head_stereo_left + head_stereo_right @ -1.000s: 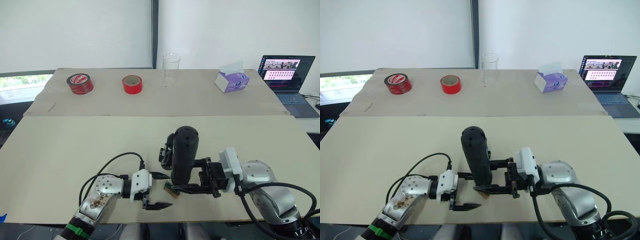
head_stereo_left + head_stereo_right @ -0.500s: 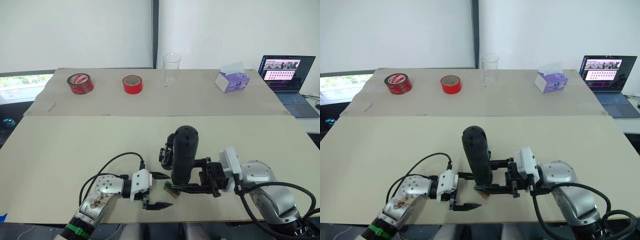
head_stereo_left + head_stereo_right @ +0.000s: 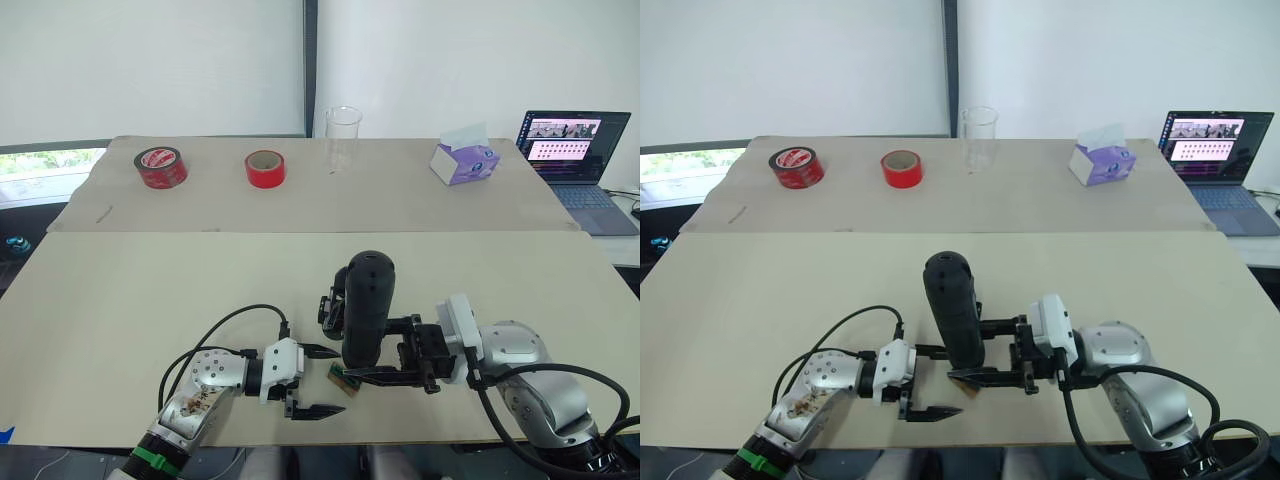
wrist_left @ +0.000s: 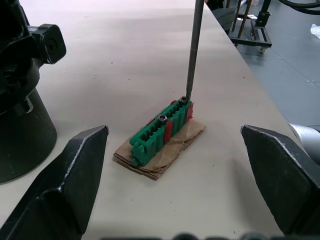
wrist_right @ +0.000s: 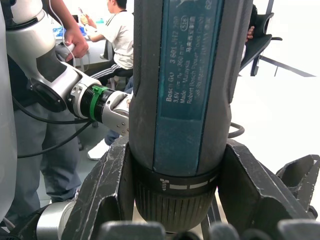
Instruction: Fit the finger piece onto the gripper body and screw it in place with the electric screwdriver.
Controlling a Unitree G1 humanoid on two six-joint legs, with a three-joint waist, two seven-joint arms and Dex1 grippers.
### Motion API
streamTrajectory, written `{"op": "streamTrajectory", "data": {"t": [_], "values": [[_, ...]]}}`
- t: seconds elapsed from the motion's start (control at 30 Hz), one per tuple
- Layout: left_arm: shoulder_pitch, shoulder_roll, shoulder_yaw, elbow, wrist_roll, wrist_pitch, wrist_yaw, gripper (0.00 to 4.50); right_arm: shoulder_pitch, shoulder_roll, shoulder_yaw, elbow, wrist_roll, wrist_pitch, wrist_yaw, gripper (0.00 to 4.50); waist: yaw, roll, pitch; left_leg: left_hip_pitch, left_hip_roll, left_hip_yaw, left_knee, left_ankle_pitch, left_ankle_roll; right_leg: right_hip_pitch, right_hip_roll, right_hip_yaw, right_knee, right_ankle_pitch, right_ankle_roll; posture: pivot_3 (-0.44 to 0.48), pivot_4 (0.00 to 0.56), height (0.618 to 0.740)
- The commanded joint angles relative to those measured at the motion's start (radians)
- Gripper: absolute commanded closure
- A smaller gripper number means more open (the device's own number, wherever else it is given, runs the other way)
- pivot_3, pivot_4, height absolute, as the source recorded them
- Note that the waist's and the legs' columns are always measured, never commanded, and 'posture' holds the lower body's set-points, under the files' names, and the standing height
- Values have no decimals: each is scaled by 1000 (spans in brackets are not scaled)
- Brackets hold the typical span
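Note:
The electric screwdriver (image 3: pixel 365 310) stands nearly upright over the table's front middle, and my right gripper (image 3: pixel 374 350) is shut on its lower barrel (image 5: pixel 190 100). Its thin bit (image 4: pixel 194 50) comes down onto a screw head in a small green block (image 4: pixel 160 132) that lies on a brown scrap. My left gripper (image 3: pixel 322 381) is open, with its fingers (image 4: pixel 75 185) on either side of that block and not touching it. The gripper body (image 3: pixel 331 305) stands just behind the screwdriver, half hidden; its round base (image 4: pixel 20 140) is beside the block. The finger piece is hidden.
At the back stand two red tape rolls (image 3: pixel 160 166) (image 3: pixel 265 168), a clear cup (image 3: pixel 341 138), a purple tissue box (image 3: pixel 463 160) and a laptop (image 3: pixel 570 150). The table's front edge (image 3: pixel 400 440) runs just under both grippers. People sit on my side of the table (image 5: pixel 120 35).

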Motion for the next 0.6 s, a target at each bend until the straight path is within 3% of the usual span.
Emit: {"op": "streamTrajectory", "data": {"t": [0.03, 0.6], "values": [[18, 10, -9, 43, 25, 36, 14, 0, -13, 5, -18, -17, 12, -41, 0, 2584, 0, 0, 0, 0, 0, 0, 0, 0, 0, 0, 0, 0, 0, 0, 0, 0, 150, 740], [29, 22, -3, 29, 18, 40, 10, 0, -14, 2, -21, -23, 28, -36, 3, 2584, 0, 0, 0, 0, 0, 0, 0, 0, 0, 0, 0, 0, 0, 0, 0, 0, 150, 740]]}}
